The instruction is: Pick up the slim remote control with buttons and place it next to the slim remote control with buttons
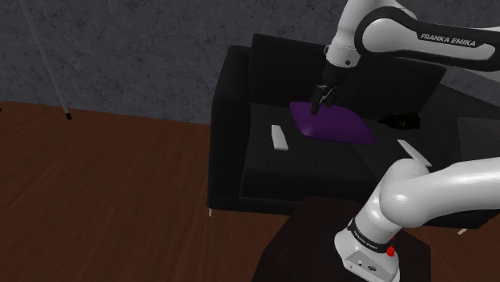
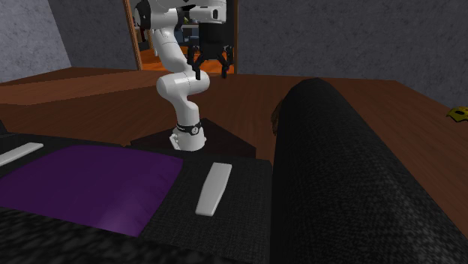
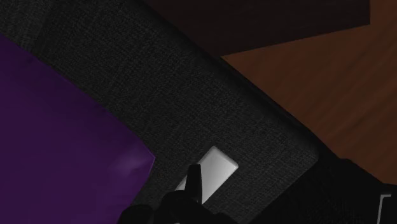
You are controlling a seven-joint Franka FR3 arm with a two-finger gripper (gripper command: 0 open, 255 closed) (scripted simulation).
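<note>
While aloft, all-black gripper (image 1: pixel 324 98): hangs over the cushion's corner nearest the sofa back, touching nothing; tilts down toward the seat, probably to line up on a remote.
Pincer state: spread or pressed together, cannot tell; carries nothing.
Flat white slim remote (image 1: pixel 279 137): lies flat on the seat, just beside the cushion on the shoulder view's left, apart from the gripper; sits just ahead of the gripper in the wrist view, so probably the one to fetch.
Second white slim remote (image 1: pixel 413 151): lies flat past the cushion, toward the shoulder view's right, well apart from the first; likely the destination.
Square purple cushion (image 1: pixel 332 124): sits between both remotes, so calls for a carry up and over.
Black fabric sofa (image 1: pixel 232 160): bears all three.
Progress: nothing lifted yet; descent and grasp ahead.
Risk: thin body low on fabric, little to pinch; wants a grip across the narrow width.
</note>
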